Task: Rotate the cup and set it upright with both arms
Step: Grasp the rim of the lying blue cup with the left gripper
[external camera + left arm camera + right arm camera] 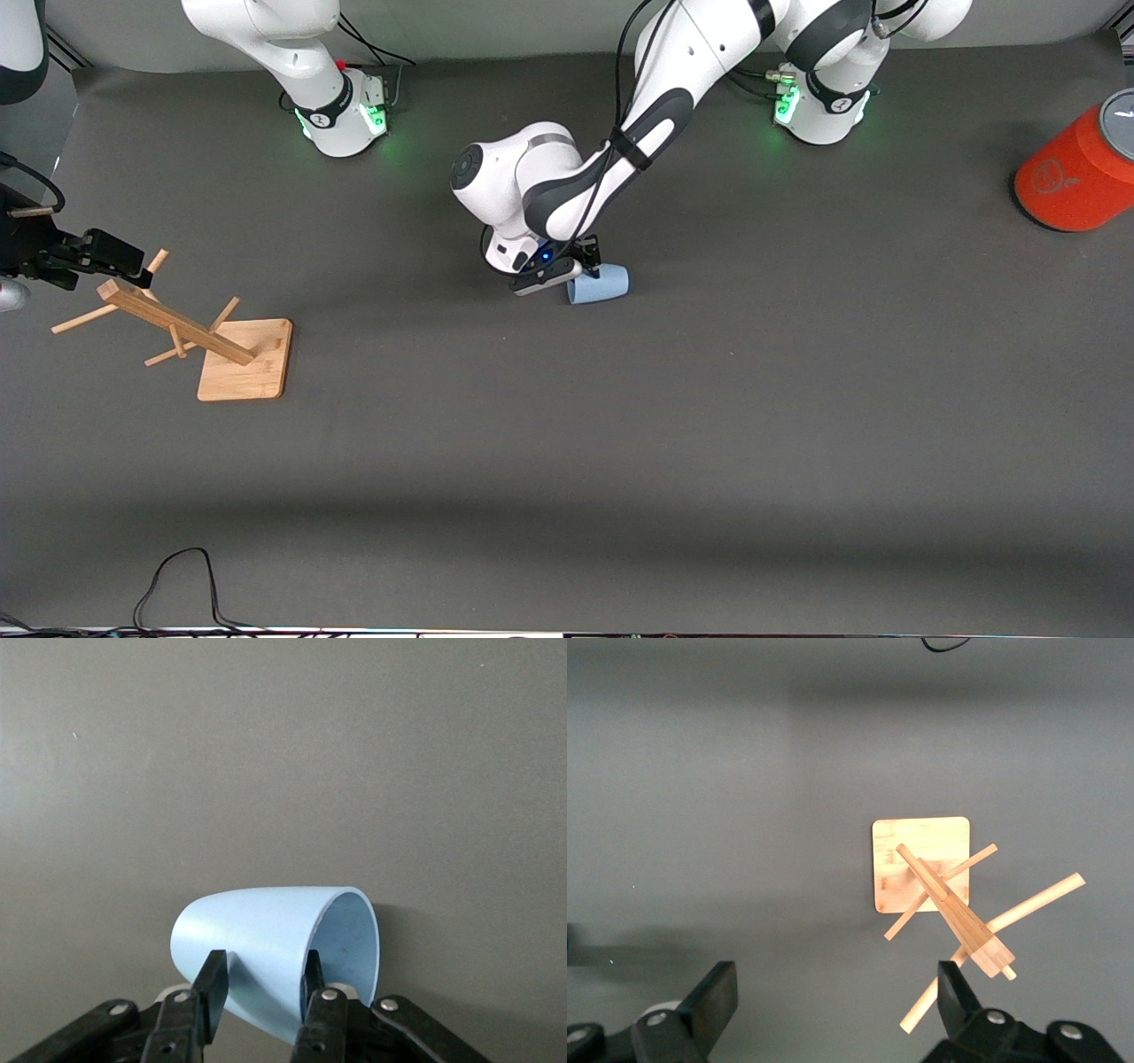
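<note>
The pale-blue cup [602, 284] lies on its side on the table's middle, near the robots' bases. In the left wrist view the cup [266, 935] shows its open rim. My left gripper [583, 266] is down at the cup, and in its own view [263, 981] the jaws stand narrowed but apart. One finger [211, 985] is over the cup's outer wall and the other finger [312, 979] is at the rim's edge. My right gripper [124, 259] hangs open and empty [837, 992] over the top of the wooden rack, waiting.
A wooden peg rack [245, 359] on a square base stands toward the right arm's end, also in the right wrist view [921, 864]. A large orange-red cylinder [1076, 173] lies at the left arm's end. A black cable [177, 576] loops at the table's near edge.
</note>
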`<state>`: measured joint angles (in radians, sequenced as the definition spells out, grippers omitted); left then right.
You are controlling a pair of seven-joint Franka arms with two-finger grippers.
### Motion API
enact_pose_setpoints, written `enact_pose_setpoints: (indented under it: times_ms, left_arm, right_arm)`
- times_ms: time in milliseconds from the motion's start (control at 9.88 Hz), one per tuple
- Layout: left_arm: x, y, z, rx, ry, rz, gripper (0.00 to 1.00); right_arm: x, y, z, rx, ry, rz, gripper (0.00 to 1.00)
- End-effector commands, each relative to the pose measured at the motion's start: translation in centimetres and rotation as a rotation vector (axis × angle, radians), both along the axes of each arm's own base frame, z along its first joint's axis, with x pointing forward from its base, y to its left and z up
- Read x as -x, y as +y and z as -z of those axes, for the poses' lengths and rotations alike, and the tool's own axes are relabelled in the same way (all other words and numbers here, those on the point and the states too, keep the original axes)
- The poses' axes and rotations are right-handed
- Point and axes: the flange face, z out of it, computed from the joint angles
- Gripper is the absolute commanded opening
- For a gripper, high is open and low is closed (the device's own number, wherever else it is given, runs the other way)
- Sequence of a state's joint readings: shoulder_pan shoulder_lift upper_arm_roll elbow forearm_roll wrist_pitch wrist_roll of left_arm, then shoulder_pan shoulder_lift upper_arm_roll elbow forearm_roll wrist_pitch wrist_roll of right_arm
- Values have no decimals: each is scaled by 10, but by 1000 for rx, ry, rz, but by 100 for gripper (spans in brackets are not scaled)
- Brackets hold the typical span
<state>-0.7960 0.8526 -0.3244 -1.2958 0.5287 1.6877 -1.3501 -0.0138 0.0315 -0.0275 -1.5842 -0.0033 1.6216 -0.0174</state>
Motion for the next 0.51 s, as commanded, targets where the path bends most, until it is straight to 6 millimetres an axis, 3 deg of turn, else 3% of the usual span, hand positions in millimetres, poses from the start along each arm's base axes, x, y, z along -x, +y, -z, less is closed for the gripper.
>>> enact_pose_setpoints:
  times_ms: [0,202,405]
  left_arm:
    - [-3,-1,-4,-22,9,7,0]
    - [-5,2,-21,-32,11,-8,0]
    - [-26,17,-44,-9,24,-47,0]
  right_arm:
    - [-3,1,0,2,-22,-24,100]
    - [-3,1,-2,3,-25,-23,100]
    - [-4,3,-1,3,-25,-27,100]
